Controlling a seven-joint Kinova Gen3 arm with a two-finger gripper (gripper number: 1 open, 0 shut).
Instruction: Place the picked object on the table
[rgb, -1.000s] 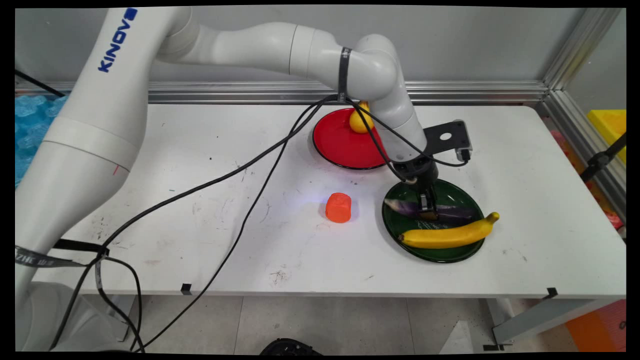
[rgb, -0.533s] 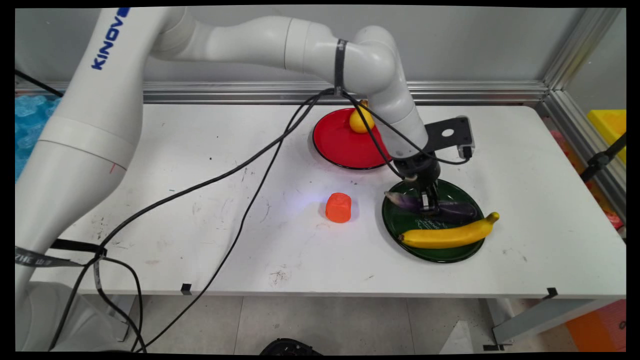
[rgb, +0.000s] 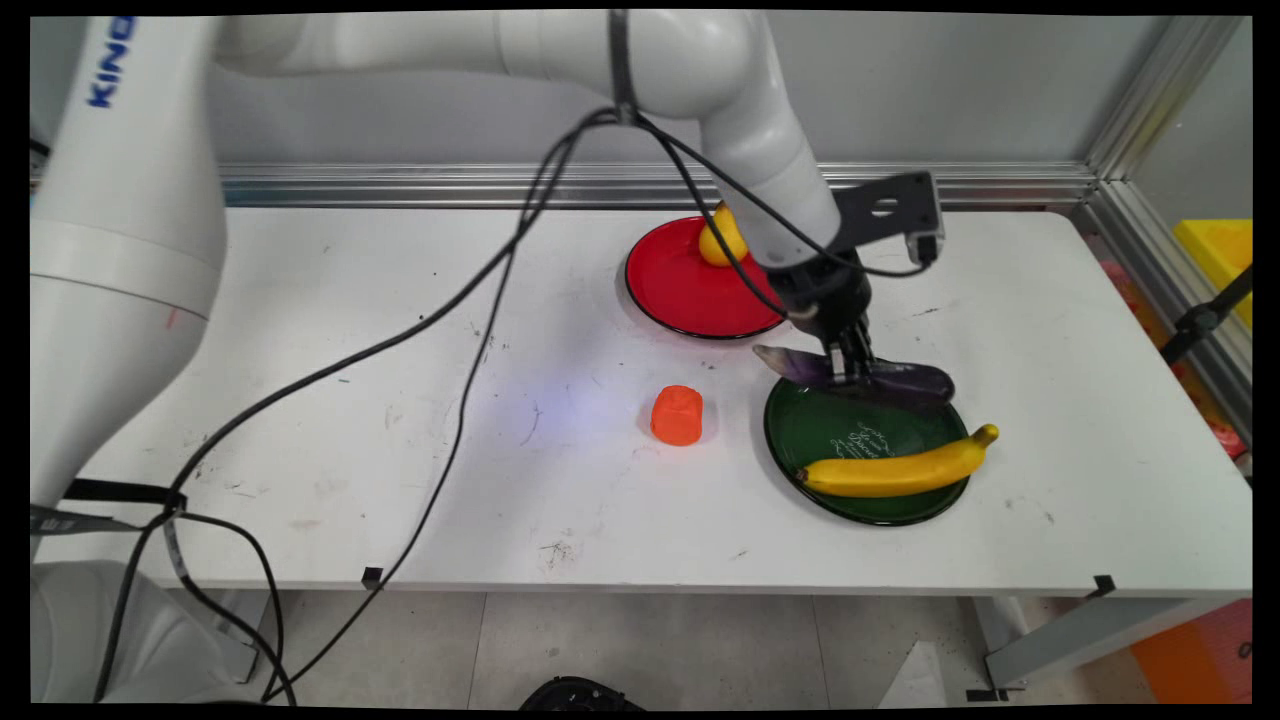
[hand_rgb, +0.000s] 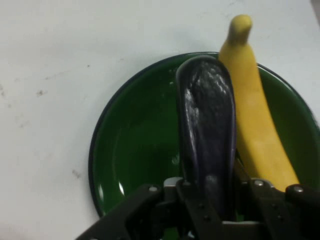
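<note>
- The claw (rgb: 848, 365) was shut tight on the purple eggplant (rgb: 905, 380), pinching it near its middle.
- A second before, the eggplant lay flat on the green plate (rgb: 820, 450), next to the banana (rgb: 895, 470). Now it was up in the air, over the far edge of the plate.
- So the big change was that the arm went up and took the eggplant with it. The eggplant did not slip out and stayed level in the claw.
- In the hand view the eggplant (hand_rgb: 207, 130) hung over the green plate (hand_rgb: 135, 150), with the banana (hand_rgb: 260, 130) just beside it.
- The banana did not move. It lay across the near side of the plate, with its tip poking out past the rim.
- The orange cup (rgb: 677, 415) sat on the white tabletop (rgb: 400, 300) to the left of the green plate, in the same spot as before.
- The red plate (rgb: 680, 290) with a yellow fruit (rgb: 720, 240) on it stayed farther back, partly hidden by the arm.
</note>
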